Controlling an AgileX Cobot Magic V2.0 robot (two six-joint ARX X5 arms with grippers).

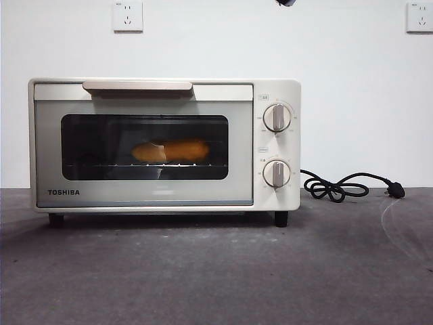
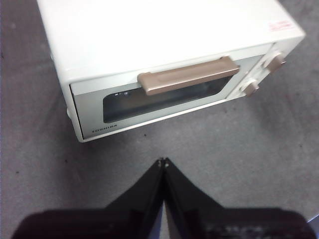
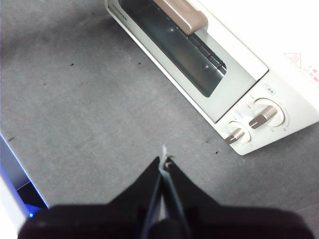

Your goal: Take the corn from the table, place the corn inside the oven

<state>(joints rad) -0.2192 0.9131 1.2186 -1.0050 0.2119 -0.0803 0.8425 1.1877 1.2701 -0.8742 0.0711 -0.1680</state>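
Note:
The corn (image 1: pixel 170 150) lies on the rack inside the oven (image 1: pixel 162 143), seen through the dark glass of the closed door. The cream oven stands on the dark grey table (image 1: pixel 216 271). In the left wrist view my left gripper (image 2: pixel 163 162) hangs shut and empty above the table, in front of the oven (image 2: pixel 164 59) and its tan handle (image 2: pixel 188 75). My right gripper (image 3: pixel 163 160) is shut too, holding nothing, above the table near the oven's (image 3: pixel 234 74) knob end. In the front view only a black tip (image 1: pixel 285 3) shows at the top edge.
The oven's black cord (image 1: pixel 338 186) and plug lie on the table to the right of it. Two round knobs (image 1: pixel 277 117) sit on the oven's right panel. Wall sockets (image 1: pixel 128 15) are on the white wall behind. A blue-lit edge (image 3: pixel 20 194) shows in the right wrist view.

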